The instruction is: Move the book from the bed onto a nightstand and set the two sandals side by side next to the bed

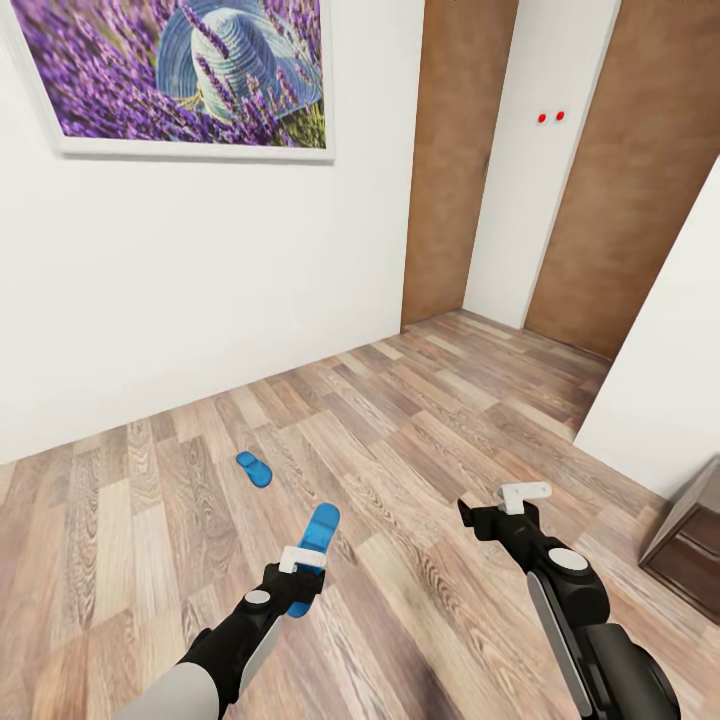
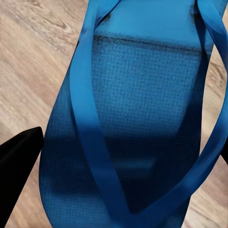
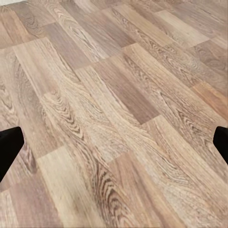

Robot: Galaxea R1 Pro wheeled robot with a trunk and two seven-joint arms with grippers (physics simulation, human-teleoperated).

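the bright blue flat flip-flop sandal [image 1: 316,545] sits in the left gripper [image 1: 303,580], lifted off the wood-plank floor [image 1: 430,470] and pointing away from the robot. up close, the left wrist view shows its textured footbed and the v of thin rubbery straps [image 2: 90,128]. it looks light, thin and bendy, likely to droop if held by one end, so a pinch across the sole edge near the heel seems the surest hold; the straps would probably slip and stretch. the fingers pinch the sandal at its near end. the second blue sandal [image 1: 254,468] lies flat on the floor, well ahead near the white wall. the left arm reaches low and forward. the right gripper [image 1: 497,507] hovers over bare floor, fingers spread and empty. a dark brown wooden cabinet corner [image 1: 690,545] shows at the right edge.
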